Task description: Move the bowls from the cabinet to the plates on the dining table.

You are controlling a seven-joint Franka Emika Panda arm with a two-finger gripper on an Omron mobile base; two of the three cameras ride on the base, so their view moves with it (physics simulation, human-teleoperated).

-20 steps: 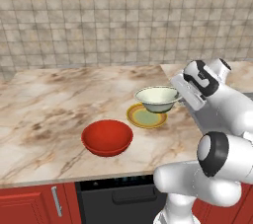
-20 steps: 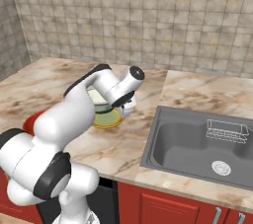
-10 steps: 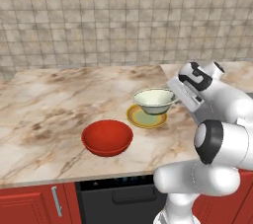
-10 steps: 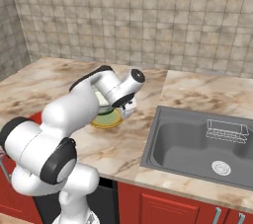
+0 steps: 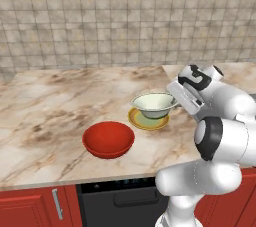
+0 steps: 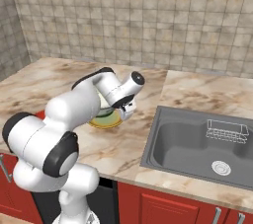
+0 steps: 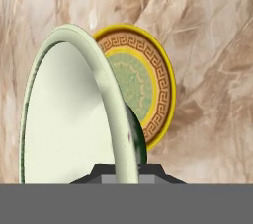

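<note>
The end effector [image 7: 127, 168] is pinching the rim of the small cream-white bowl with a dark green foot [image 5: 155, 104], its fingers pressed together on the near edge of that rim, as the hand view shows with the bowl's wall running up from between them. The bowl hangs over the round yellow-rimmed plate with a pale green centre [image 5: 141, 121]; whether its foot touches the plate cannot be told. In the hand view the plate [image 7: 148, 87] shows a brown patterned band inside its yellow edge and lies partly behind the bowl [image 7: 69, 114]. From the right base view the white arm hides most of the bowl and leaves a sliver of the plate [image 6: 106, 122] in sight. The wide glossy red bowl [image 5: 108, 139] sits near the plate, on the side toward the front edge of the beige brown-veined marble counter [image 5: 45, 121]. A steel sink [image 6: 197, 144] is set in the same counter, well apart from the plate.
</note>
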